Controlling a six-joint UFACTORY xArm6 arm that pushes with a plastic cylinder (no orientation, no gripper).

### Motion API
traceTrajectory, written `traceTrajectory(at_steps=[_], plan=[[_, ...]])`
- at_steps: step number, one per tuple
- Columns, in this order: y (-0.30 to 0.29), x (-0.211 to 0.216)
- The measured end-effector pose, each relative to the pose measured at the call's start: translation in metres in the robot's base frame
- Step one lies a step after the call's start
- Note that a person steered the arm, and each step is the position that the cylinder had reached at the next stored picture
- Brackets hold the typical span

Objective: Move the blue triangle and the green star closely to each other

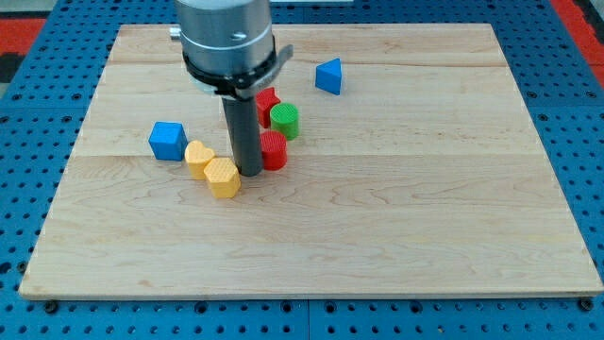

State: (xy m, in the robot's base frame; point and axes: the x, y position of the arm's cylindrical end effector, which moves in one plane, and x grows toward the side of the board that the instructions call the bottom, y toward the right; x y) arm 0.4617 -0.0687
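Item: rod, no claw fitted, so no open or closed state to tell. My tip [252, 172] at frame centre-left, between yellow hexagon block [223, 177] and red block [274, 150]. Blue triangle [328, 76] upper right of tip, well apart. Green star not identifiable; green block [284, 120], shape unclear, just up-right of tip.

On my pale striped wooden board [425, 189], left of my dark tip [251, 172]: yellow hexagon [223, 177], yellow heart [198, 156], blue cube [167, 141]. Right: red block [275, 149], green cylinder [285, 120], blue triangle [328, 76].
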Motion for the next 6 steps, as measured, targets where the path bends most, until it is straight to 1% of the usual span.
traceTrajectory(at_steps=[1, 2, 3, 4, 5, 6], plan=[[0.031, 0.046], [0.079, 0.076], [0.026, 0.081], [0.098, 0.075], [0.230, 0.074], [0.292, 0.076]])
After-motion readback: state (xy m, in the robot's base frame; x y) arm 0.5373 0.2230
